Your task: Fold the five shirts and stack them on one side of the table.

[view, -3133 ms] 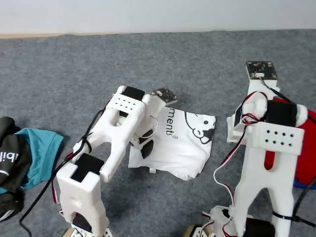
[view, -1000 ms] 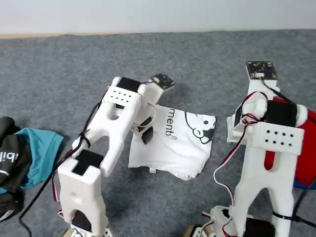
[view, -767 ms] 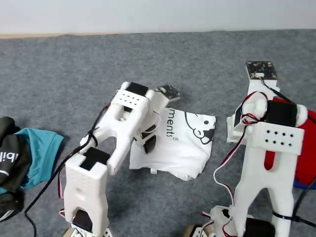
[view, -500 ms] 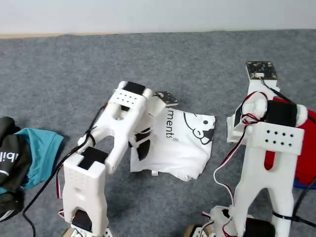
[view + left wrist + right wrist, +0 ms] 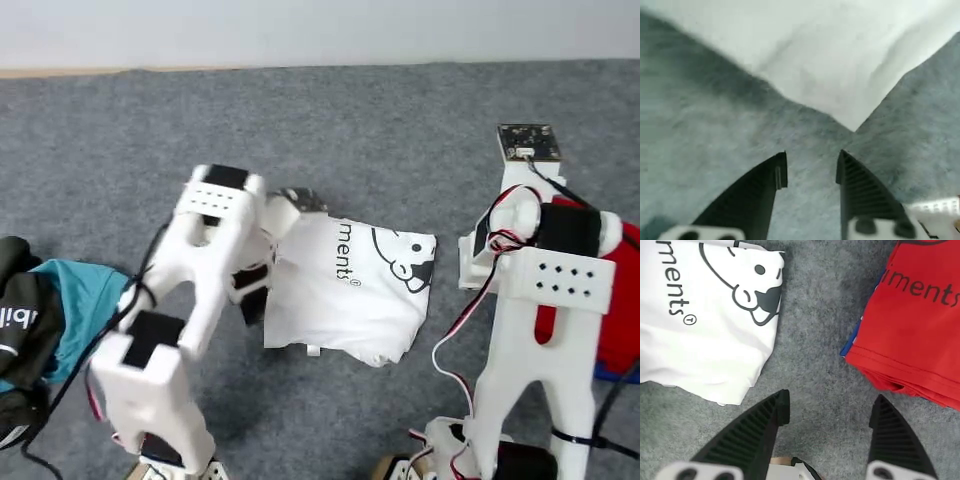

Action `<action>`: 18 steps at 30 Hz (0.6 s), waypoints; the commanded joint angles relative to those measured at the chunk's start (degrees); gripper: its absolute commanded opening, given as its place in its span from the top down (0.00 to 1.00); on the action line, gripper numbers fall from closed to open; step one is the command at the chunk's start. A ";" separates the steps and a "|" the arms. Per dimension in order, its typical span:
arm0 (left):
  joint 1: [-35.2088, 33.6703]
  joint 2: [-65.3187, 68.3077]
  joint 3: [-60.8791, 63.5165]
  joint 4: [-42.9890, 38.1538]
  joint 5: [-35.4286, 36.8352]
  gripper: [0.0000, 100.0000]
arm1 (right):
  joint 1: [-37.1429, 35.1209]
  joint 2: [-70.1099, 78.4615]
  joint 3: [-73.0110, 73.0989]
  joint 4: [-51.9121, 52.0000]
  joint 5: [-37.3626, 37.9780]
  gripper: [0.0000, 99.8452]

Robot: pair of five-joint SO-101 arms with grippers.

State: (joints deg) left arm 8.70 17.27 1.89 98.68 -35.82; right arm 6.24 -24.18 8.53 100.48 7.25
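White cotton shirt (image 5: 345, 290), printed, folded into a soft-edged rectangle, mid-table on grey felt cover (image 5: 350, 120). Left gripper (image 5: 811, 169): fingers spread, empty, just off the shirt's left edge, probably poised to take an edge. Right gripper (image 5: 831, 407): fingers wide apart, empty, between this shirt and folded red shirt (image 5: 910, 325) at right, evidently the stack side. Teal shirt (image 5: 85, 295) and dark shirt (image 5: 20, 310), crumpled, at left.

My L gripper (image 5: 811, 167) points down, jaws slightly apart, empty; R gripper (image 5: 831, 410) spread wide, also empty.
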 commanded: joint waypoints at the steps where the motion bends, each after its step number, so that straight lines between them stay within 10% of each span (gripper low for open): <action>1: -0.70 -8.88 -0.75 -2.90 2.99 0.84 | -2.95 -2.42 -0.53 1.54 -0.70 0.73; 18: 10.55 -0.88 -0.75 -11.87 13.89 0.82 | -5.85 -2.42 -0.44 0.31 -0.88 0.73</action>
State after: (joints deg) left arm 18.64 15.34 1.89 87.34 -22.46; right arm 0.62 -24.18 8.53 100.48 6.90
